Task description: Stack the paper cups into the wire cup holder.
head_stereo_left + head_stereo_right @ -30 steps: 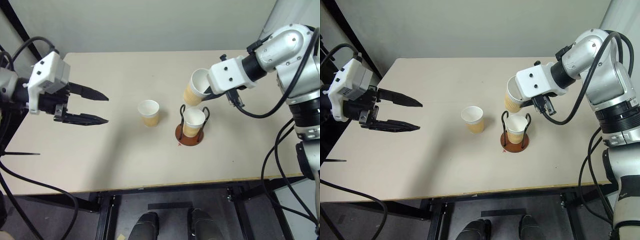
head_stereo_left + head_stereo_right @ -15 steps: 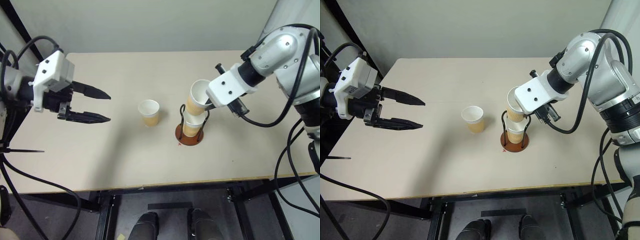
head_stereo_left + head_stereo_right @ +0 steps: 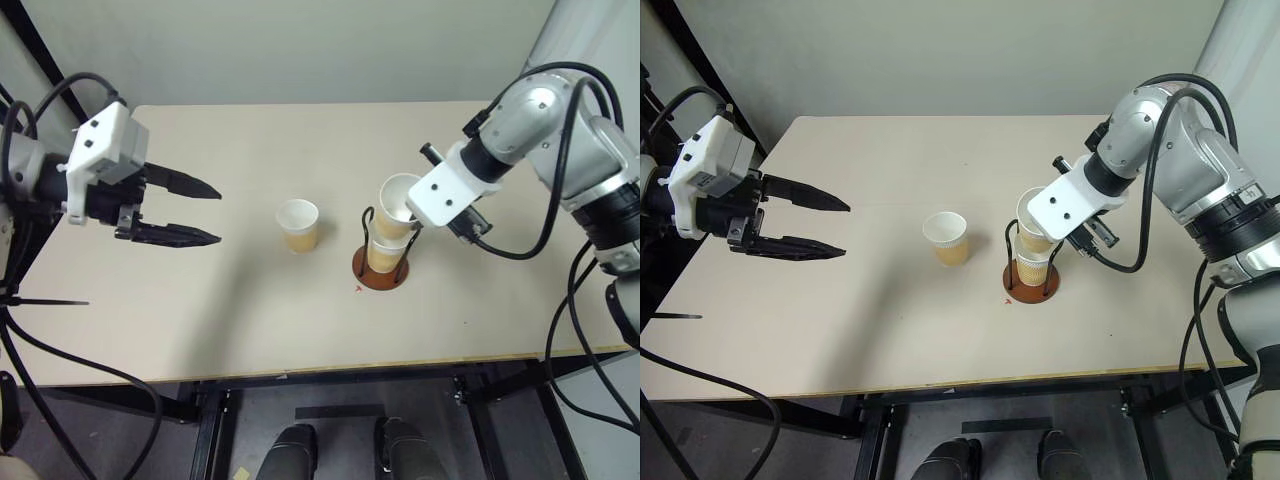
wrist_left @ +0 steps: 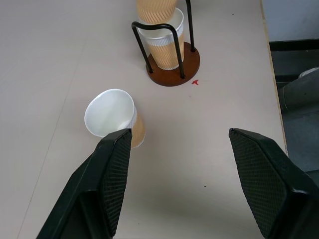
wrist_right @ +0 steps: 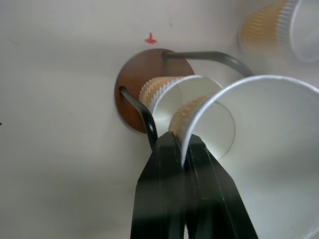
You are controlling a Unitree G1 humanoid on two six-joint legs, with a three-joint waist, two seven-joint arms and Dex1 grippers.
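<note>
Wire cup holder [image 3: 380, 268] mid-table, one cup [image 3: 386, 252] seated in it. Second cup [image 3: 398, 205] tilted, base entering it, rim pinched by right gripper [image 5: 183, 149]. Straighten, lower fully, then release. Third cup [image 3: 298, 224] stands beside; left gripper [image 3: 190, 212] open, empty.

Soft, even light falls from overhead, bright without glare, and the beige table [image 3: 250, 330] shows only faint, diffuse shadows. The head views are crisp across the scene. In the right wrist view the near cup rim [image 5: 234, 94] is soft, and the loose cup [image 5: 279, 30] beyond is blurred.
</note>
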